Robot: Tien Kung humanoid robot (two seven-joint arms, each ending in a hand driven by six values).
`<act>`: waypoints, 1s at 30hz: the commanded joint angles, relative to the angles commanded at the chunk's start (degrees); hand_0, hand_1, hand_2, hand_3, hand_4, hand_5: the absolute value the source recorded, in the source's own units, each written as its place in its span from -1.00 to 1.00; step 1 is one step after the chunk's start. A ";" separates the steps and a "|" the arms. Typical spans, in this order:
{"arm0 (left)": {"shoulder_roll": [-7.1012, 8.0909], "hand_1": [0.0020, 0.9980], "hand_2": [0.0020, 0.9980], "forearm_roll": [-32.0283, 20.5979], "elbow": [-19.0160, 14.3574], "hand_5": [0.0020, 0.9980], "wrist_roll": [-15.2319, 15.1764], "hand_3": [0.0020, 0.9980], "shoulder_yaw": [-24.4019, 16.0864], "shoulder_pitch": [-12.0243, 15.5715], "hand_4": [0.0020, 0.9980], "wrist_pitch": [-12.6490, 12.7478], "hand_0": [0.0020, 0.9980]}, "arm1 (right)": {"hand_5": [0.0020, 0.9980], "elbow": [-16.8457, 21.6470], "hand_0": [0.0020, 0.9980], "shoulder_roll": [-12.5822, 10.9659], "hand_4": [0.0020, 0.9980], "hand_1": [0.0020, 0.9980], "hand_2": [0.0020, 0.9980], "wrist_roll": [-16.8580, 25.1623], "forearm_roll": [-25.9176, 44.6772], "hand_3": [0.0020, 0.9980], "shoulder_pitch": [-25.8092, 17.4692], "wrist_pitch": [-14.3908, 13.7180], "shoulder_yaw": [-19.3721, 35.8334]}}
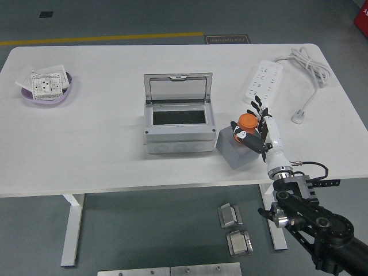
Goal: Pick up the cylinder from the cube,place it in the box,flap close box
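Observation:
An orange cylinder [247, 121] stands upright on the far top edge of a grey cube [232, 152], right of the table's middle. My right hand [252, 127] comes in from the lower right and stands open around the cylinder: the thumb is at its front left, the other fingers [261, 115] at its right side. The cylinder still appears to rest on the cube. Just left of the cube sits a grey box [178, 141], its clear-windowed lid [177, 88] standing open at the back and its inside dark. My left arm is out of the picture.
A white power strip [263, 80] lies behind the cube at the far right, with its cable and plug [298, 118] trailing toward the right edge. A purple dish [49, 99] holding white parts sits at the far left. Metal blocks lie on the floor below.

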 joint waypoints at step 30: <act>-0.18 0.43 0.22 -0.02 -0.03 -0.38 -0.07 0.59 0.29 -0.13 0.51 0.02 0.43 | -0.94 -1.96 0.49 0.76 0.02 0.51 0.42 1.21 4.84 0.44 2.59 0.63 -2.46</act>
